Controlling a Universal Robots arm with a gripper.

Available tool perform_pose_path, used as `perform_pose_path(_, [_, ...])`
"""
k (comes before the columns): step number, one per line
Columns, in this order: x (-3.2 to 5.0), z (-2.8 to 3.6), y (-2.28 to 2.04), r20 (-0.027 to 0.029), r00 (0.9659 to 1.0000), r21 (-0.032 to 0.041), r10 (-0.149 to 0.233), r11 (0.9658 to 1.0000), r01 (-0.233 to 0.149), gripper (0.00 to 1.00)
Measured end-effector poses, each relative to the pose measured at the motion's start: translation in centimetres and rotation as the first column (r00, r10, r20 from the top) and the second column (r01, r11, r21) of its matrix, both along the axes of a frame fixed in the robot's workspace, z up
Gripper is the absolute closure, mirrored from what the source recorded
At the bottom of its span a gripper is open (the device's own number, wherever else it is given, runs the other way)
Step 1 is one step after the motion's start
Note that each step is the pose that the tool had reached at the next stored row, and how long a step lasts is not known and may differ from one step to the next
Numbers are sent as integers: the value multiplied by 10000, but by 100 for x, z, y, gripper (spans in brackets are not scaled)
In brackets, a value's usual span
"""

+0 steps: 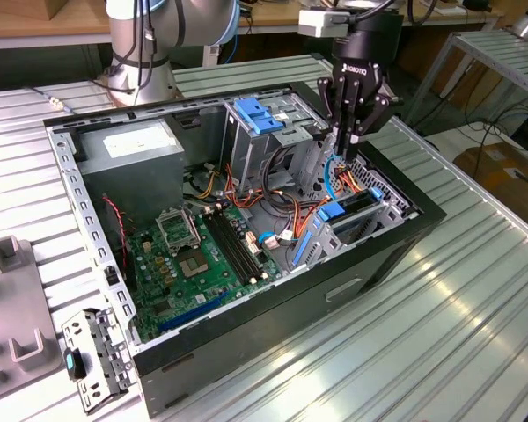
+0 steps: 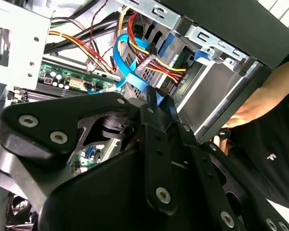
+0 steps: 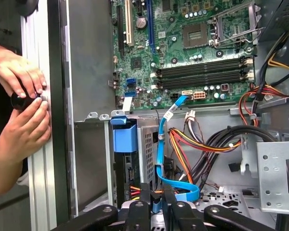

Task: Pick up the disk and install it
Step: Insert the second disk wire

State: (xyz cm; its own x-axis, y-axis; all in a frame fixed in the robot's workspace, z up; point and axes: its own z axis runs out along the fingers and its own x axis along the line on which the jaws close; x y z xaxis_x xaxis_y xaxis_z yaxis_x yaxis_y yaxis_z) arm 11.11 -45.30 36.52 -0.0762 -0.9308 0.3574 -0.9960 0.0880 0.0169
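Observation:
The disk [image 1: 352, 207] stands on edge in the drive bay at the case's corner on the exterior view's right, with blue carrier rails around it. In the first wrist view its blue carrier tab [image 3: 124, 137] sits on top of the dark drive edge. My gripper [image 1: 347, 142] hangs just above that bay beside the disk, and its fingers are slightly open. In both wrist views the fingertips [image 3: 145, 204] pinch a blue flat data cable [image 3: 162, 144] that loops up from the motherboard. The cable's blue end [image 2: 152, 98] shows between the tips.
The open computer case [image 1: 396, 255] lies on a ribbed metal table. Inside are the motherboard [image 1: 202, 255], a grey power-supply box [image 1: 132, 163], a drive cage with a blue bracket [image 1: 260, 119], and orange and red wire bundles [image 3: 197, 144]. A person's hands [image 3: 19, 91] hold a black knob at the case's edge.

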Motion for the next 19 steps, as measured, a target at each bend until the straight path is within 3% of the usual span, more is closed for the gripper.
perform_pose_path(3, [2,-21,2,0,10000,-94,0,10000,0,77])
perform_pose_path(4, [2,-21,2,0,10000,-98,0,10000,0,84])
perform_pose_path(13, [-4,-24,-4,6,10000,-95,7,10000,-7,84])
perform_pose_path(19, [-110,-27,-9,21,10000,-95,57,9999,-57,84])
